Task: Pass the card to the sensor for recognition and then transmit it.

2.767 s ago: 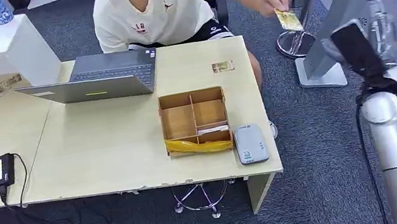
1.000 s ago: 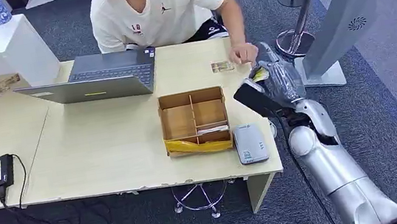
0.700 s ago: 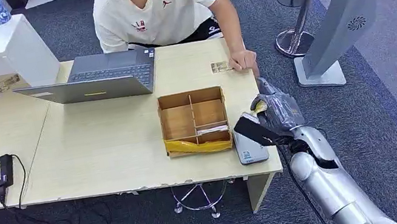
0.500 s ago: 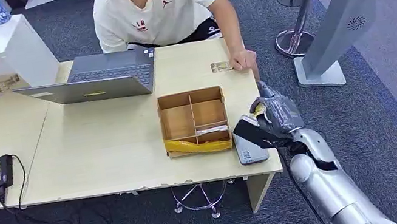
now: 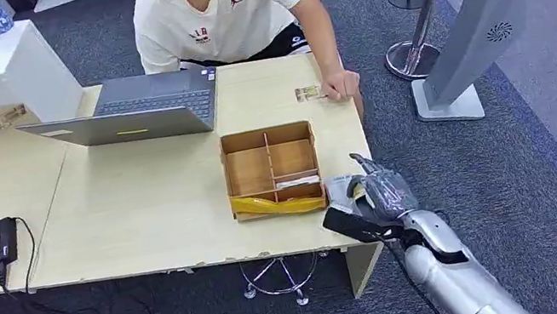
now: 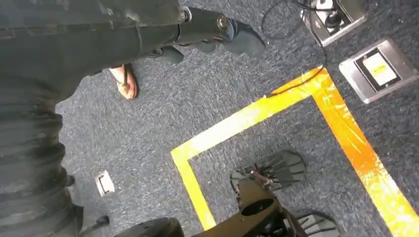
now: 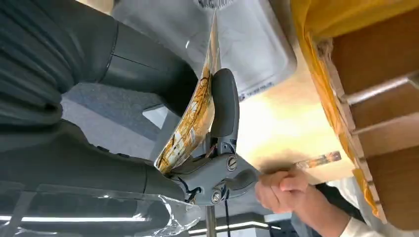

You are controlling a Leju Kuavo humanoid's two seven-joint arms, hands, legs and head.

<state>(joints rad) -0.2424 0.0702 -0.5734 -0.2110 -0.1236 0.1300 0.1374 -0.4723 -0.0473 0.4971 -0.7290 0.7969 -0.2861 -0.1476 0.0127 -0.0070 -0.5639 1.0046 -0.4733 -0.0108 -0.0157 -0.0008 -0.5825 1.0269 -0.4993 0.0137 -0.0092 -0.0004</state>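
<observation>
- On the pale wooden table [image 5: 137, 208], head view: one grey laptop [image 5: 133, 109], one brown cardboard box [image 5: 273, 168] split into compartments with yellow tape along its near wall, one grey flat sensor [image 5: 340, 191] just right of the box, one black power brick [image 5: 0, 242] at the left, and one card-like item [image 5: 310, 92] lying at the far right edge, touched by a person's hand [image 5: 342, 83].
- Same view: the right hand [image 5: 376, 191], wrapped in clear film, sits over the sensor at the table's near right corner; a sliver of the yellow card [image 5: 357, 188] shows between its fingers.
- Right wrist view: the right hand [image 7: 148, 123] pinches one glossy, gold-patterned card [image 7: 195, 118] between the thick grey thumb [image 7: 225, 106] and the darker fingers, edge-on just above the smooth rounded sensor [image 7: 242, 44]. The box [image 7: 380, 98] and the person's hand [image 7: 281, 190] lie beyond.
- Left wrist view: grey carpet [image 6: 163, 123] with yellow tape lines [image 6: 306, 103] and two metal floor sockets [image 6: 378, 69]; I cannot tell how the left hand [image 6: 29, 163] is set.
</observation>
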